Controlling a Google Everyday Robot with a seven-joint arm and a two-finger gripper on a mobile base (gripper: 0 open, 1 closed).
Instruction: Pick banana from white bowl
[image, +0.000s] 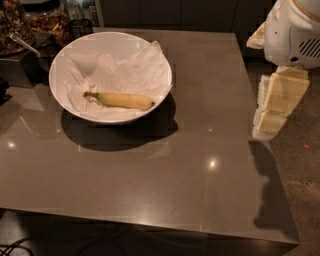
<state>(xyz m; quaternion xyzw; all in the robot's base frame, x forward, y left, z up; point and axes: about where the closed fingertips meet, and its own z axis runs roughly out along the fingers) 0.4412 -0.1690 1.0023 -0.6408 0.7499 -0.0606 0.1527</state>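
The banana (122, 100) is slim and yellow. It lies on its side on crumpled white paper inside the white bowl (66, 59), with its stem pointing left. The bowl stands on the back left part of the grey table (200, 165). My gripper (276, 107) is pale yellow and blocky. It hangs below the white arm housing (295, 30) over the table's right edge, far to the right of the bowl. It is not touching the bowl or the banana and holds nothing that I can see.
Jars and containers with brown contents (47, 20) and a dark cup (80, 27) stand at the back left, behind the bowl. The table's front edge runs along the bottom. Bare floor (305, 165) lies to the right.
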